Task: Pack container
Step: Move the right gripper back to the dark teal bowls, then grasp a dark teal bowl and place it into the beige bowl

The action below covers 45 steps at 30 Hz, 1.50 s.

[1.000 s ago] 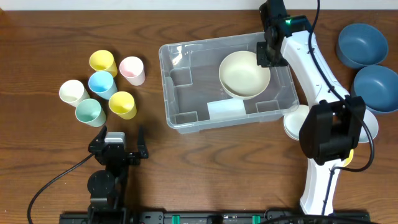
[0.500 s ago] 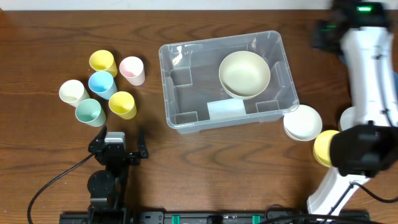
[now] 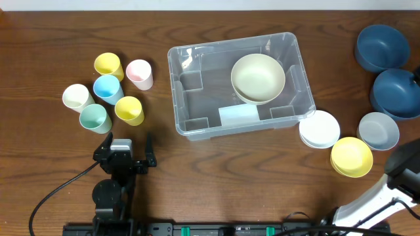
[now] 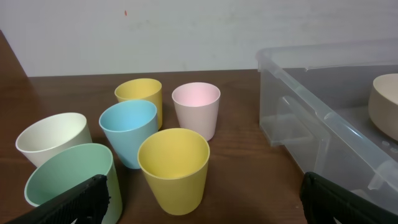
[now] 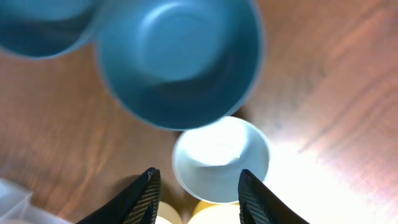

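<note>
The clear container (image 3: 197, 98) stands mid-table with a cream bowl (image 3: 258, 77) in its back right part and a white label (image 3: 238, 116) on its bottom. Its left wall (image 4: 323, 118) also shows in the left wrist view. My left gripper (image 3: 123, 154) rests open near the front edge, raised in front of the cups, nothing between its fingers (image 4: 74, 202). My right gripper (image 5: 199, 186) is out of the overhead view. It hangs open and empty above a pale grey-blue bowl (image 5: 221, 158) and a dark blue bowl (image 5: 180, 62).
Several coloured cups cluster left of the container, among them yellow (image 3: 129, 110), pink (image 3: 139, 74) and blue (image 3: 107, 89). Right of it lie white (image 3: 319, 129), yellow (image 3: 351, 157), grey (image 3: 378, 130) and two dark blue bowls (image 3: 379, 47) (image 3: 396, 92). The right arm's base link (image 3: 394, 183) crosses the front right corner.
My right arm has swung from the container's back right corner off to the right, out of the overhead view, and its jaws have widened. The cream bowl stays in the container. Left arm unmoved.
</note>
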{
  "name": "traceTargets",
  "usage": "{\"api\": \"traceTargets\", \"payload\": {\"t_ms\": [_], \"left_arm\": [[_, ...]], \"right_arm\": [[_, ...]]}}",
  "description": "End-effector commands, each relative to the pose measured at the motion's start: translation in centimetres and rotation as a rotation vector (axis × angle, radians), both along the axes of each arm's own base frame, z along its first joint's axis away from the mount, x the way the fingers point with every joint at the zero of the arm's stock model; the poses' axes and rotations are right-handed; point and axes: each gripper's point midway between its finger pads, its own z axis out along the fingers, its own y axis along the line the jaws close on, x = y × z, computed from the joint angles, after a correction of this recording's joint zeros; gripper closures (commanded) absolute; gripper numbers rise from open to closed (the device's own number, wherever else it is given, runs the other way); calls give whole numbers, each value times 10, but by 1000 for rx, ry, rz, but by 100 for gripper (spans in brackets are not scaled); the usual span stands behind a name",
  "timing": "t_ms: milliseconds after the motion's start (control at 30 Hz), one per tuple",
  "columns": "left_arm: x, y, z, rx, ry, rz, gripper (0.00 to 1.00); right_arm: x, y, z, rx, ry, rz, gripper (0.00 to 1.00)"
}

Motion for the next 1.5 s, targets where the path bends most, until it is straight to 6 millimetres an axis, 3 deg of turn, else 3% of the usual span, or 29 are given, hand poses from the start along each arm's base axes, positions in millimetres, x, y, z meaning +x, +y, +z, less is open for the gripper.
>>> {"api": "traceTargets", "payload": {"t_ms": [0, 133, 267, 767, 1200, 1467], "left_arm": [[-1, 0, -16, 3, 53, -2, 2], [-1, 0, -16, 3, 53, -2, 2], [-1, 0, -16, 3, 53, -2, 2], [-1, 0, -16, 3, 53, -2, 2], [-1, 0, -16, 3, 53, -2, 2], [-1, 0, -16, 3, 53, -2, 2]], "right_arm": [[-20, -14, -16, 27, 32, -88, 58], [-37, -28, -47, 50, 64, -123, 58], [-43, -36, -75, 51, 62, -112, 59], [-31, -48, -133, -21, -8, -50, 64], [-26, -53, -136, -47, -35, -44, 99], [-18, -60, -126, -70, -62, -44, 99]]}}
